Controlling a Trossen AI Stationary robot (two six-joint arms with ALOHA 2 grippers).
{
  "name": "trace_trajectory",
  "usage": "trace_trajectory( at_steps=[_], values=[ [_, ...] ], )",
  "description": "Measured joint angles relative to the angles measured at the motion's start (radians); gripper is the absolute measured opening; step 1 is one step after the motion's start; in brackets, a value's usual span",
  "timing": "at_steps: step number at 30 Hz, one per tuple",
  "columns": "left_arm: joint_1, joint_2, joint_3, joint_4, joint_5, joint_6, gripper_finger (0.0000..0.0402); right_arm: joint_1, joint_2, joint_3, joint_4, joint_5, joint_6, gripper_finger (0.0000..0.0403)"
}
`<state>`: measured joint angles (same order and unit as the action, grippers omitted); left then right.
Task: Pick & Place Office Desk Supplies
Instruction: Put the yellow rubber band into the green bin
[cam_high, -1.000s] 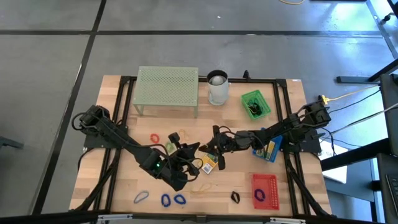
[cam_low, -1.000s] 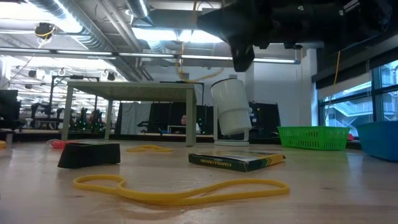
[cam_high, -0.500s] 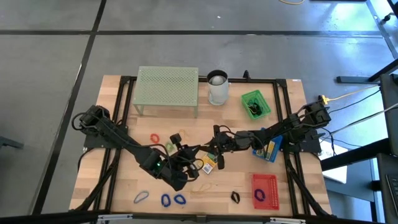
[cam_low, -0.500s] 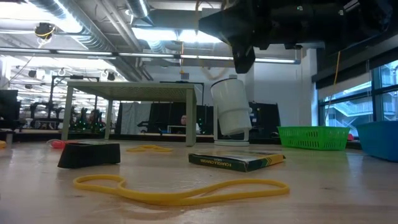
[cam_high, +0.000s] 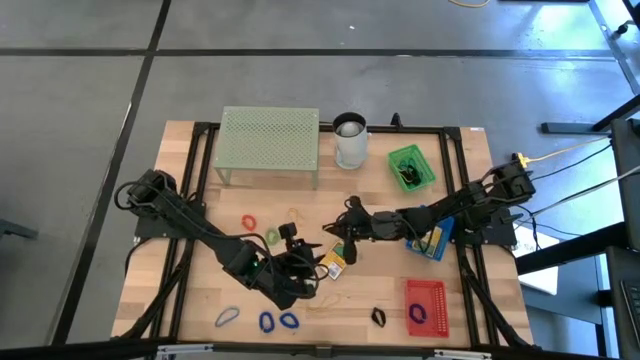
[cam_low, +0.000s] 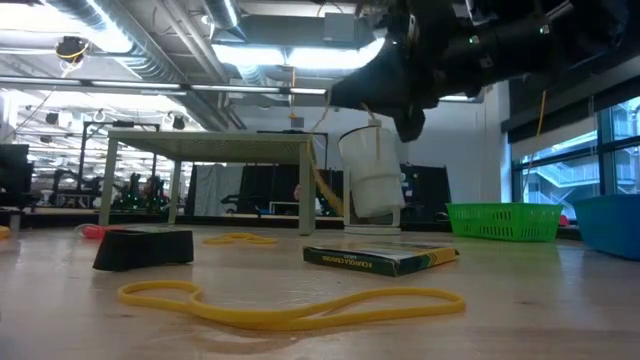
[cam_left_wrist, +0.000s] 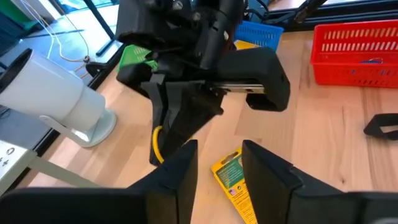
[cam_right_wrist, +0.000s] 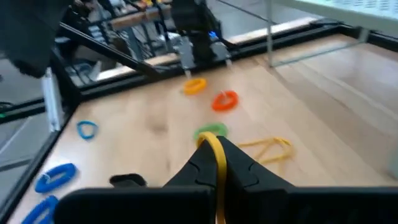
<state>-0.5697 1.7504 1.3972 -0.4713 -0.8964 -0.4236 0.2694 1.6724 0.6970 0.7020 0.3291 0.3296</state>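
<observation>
My right gripper (cam_high: 345, 243) is near the table's middle, raised off the wood and shut on a yellow rubber band (cam_right_wrist: 215, 155). My left gripper (cam_high: 303, 258) stands just to its near left. Its fingers (cam_left_wrist: 180, 171) are open and nothing lies between them. A small yellow card pack (cam_left_wrist: 233, 180) lies flat on the wood below and just beyond the left fingertips, under the right gripper. Another yellow rubber band (cam_low: 290, 305) lies flat near the front edge. More rubber bands and a black band (cam_high: 378, 317) are scattered over the table. My right gripper pinches the yellow rubber band between its two shut fingers, and a strand (cam_right_wrist: 216, 163) runs along the seam between them. The rest of the band hangs below the fingers as a slack loop (cam_left_wrist: 155, 142), clear of the table (cam_low: 325, 192).
A pale green mesh stand (cam_high: 270, 140) and a white cup (cam_high: 350, 140) stand at the far side. A green basket (cam_high: 410, 167), a blue bin (cam_high: 435, 240) and a red basket (cam_high: 425, 305) line the right. Blue bands (cam_high: 275, 320) lie near the front, with red (cam_high: 249, 221) and green (cam_high: 272, 236) bands at left.
My right gripper has tipped and drawn slightly away from my left one. The yellow band still hangs below it in the low view. My left gripper has eased back toward the near edge.
</observation>
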Motion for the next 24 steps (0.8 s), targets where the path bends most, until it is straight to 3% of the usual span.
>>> trace_trajectory(
  at_steps=[8,15,24],
  values=[
    [0.000,0.000,0.000,-0.004,0.001,0.001,0.0126,0.016,-0.154,0.096,-0.572,0.211,0.005,0.0000],
    [0.000,0.000,0.000,-0.004,0.001,0.010,0.0124,-0.007,-0.280,0.204,-1.108,0.354,0.157,0.0000],
    [0.000,0.000,0.000,-0.009,0.001,0.025,0.0127,-0.108,-0.462,0.215,-1.500,0.459,0.388,0.0002]
  ],
)
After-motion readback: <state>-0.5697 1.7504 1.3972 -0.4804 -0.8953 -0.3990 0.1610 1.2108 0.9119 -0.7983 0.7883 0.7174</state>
